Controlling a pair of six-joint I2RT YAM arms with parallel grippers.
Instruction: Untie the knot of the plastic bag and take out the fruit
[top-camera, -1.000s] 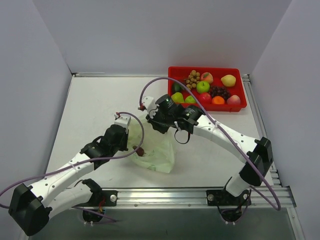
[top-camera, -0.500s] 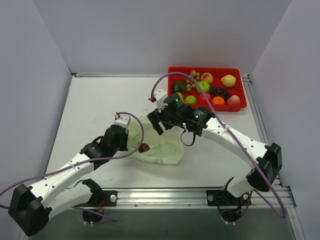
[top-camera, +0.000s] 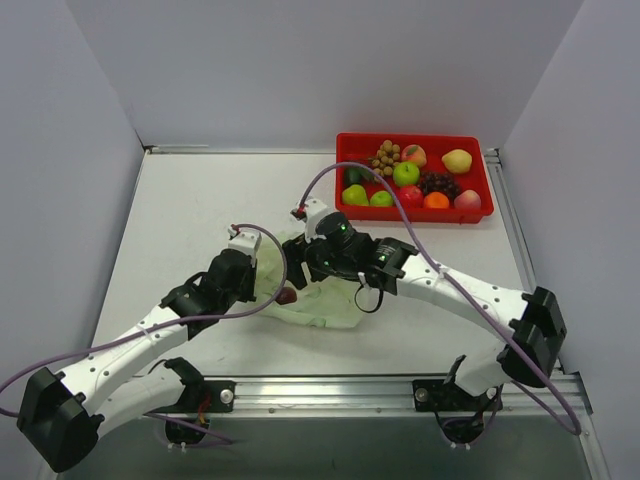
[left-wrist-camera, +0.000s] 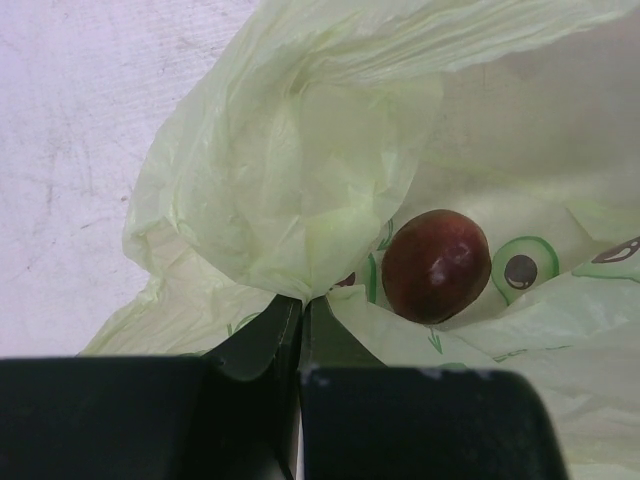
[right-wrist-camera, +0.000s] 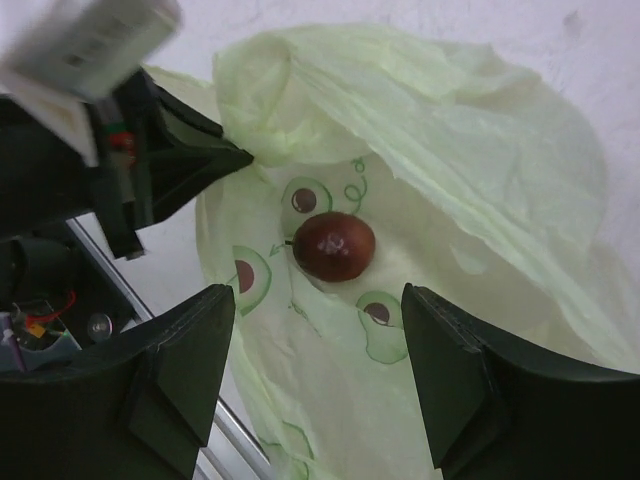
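Plastic bag (top-camera: 322, 303): near centre, mouth open, knot apparently undone | left gripper (left-wrist-camera: 301, 312): clamped on bag rim | right gripper (right-wrist-camera: 318, 305): fingers spread above brown fruit (right-wrist-camera: 333, 246), one left inside | other fruit (top-camera: 406, 174): red tray (top-camera: 345, 141), far right.

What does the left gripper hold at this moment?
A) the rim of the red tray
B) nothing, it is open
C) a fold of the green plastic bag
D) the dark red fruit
C: the left gripper is shut on a fold of the plastic bag, while the dark red fruit lies free inside it.

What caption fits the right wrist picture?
Open right end effector hovers over a brown fruit in the plastic bag.
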